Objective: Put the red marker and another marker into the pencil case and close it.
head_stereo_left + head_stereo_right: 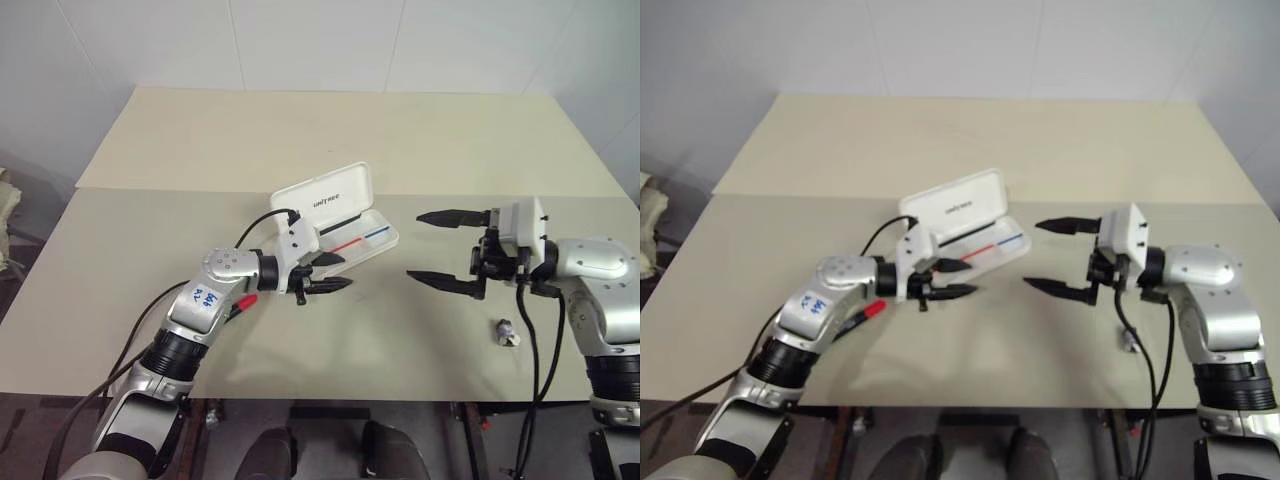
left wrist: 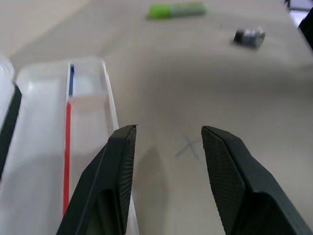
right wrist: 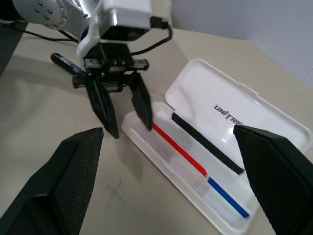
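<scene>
**Open case on the table, both grippers empty**

Head views: the pencil case (image 1: pixel 345 222) lies open on the table (image 1: pixel 150 150), its lid propped up behind the tray. The left gripper (image 1: pixel 330 272) hangs at the tray's near-left end, fingers parted with nothing between them, the forearm reaching in from the lower left. The red marker (image 1: pixel 240 304) lies on the table beneath that forearm, mostly hidden, its red tip showing just beside the wrist. The right gripper (image 1: pixel 432 246) points leftward toward the case, roughly level, fingers spread wide and empty, well apart from the tray. A small grey-white object (image 1: pixel 507 331) sits on the table below the right arm.

Left wrist view: the two black fingers (image 2: pixel 117 166) stand apart, one over the tray's edge, the other over bare table with a faint pencilled cross. Farther off lies the lime-green marker (image 2: pixel 177 10), and near it the grey-white object.

Right wrist view: the case shows its red and blue stripes and the dark strip along the hinge. The left gripper's finger hangs over the tray's end. The red marker lies behind it, dark barrel visible.
</scene>
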Available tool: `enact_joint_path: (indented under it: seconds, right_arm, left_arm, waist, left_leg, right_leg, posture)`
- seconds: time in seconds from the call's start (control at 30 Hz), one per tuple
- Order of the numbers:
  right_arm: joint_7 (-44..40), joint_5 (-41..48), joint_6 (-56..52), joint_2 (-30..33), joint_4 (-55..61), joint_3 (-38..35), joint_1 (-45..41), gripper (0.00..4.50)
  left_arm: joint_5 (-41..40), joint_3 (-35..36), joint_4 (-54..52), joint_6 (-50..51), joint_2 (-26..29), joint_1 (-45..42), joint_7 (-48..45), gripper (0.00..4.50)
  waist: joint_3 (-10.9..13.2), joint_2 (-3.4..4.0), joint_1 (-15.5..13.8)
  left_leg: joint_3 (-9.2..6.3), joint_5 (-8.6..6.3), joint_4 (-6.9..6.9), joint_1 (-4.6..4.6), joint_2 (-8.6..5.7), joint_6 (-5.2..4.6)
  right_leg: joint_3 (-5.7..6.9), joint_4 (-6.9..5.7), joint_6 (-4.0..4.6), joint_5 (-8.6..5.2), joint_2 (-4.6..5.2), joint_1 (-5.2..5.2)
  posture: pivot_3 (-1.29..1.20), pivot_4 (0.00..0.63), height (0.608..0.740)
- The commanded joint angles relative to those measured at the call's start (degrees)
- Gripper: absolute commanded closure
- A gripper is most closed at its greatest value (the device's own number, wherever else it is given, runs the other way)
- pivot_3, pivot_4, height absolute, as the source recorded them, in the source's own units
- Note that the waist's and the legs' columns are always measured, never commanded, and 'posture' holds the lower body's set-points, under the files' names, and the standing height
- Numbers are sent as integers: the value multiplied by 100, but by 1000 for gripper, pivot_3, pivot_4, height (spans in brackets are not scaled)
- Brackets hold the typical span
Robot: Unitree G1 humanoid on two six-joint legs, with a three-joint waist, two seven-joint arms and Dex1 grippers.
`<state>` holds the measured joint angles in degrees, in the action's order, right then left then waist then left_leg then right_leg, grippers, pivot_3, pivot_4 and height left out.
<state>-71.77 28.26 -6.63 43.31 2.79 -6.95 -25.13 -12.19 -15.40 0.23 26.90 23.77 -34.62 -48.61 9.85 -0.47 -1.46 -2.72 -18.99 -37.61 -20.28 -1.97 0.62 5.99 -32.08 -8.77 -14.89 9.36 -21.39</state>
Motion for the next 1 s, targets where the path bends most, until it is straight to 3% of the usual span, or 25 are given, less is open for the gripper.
enact_joint_path:
  seconds: [0.03, 0.4, 1.0]
  right_arm:
    - [24, 175, -88, 132, 323, -188, -2, 0]
    - [79, 220, -222, 189, 473, -251, 159, 0]
    - [293, 264, -204, 207, 601, -279, 64, 0]
  left_arm:
    - [135, 38, -414, 141, 44, 19, 192, 2276]
    - [369, -42, -745, 849, 279, 119, 351, 2276]
    - [763, -613, -48, 1294, 701, -394, -182, 2276]
  waist:
    - [0, 0, 2]
    - [0, 0, -7]
    - [0, 0, 1]
  left_leg:
    - [0, 0, -2, 0, 1, 0]
    - [-1, 0, -4, -2, 0, 0]
    - [-1, 0, -7, -1, 0, 0]
  right_leg:
    - [0, -1, 0, 0, 0, 0]
    - [0, 0, 0, 0, 1, 2]
    - [-1, -1, 0, 0, 0, 2]
  posture:
    - [0, 150, 740]
    - [0, 150, 740]
    - [0, 150, 740]
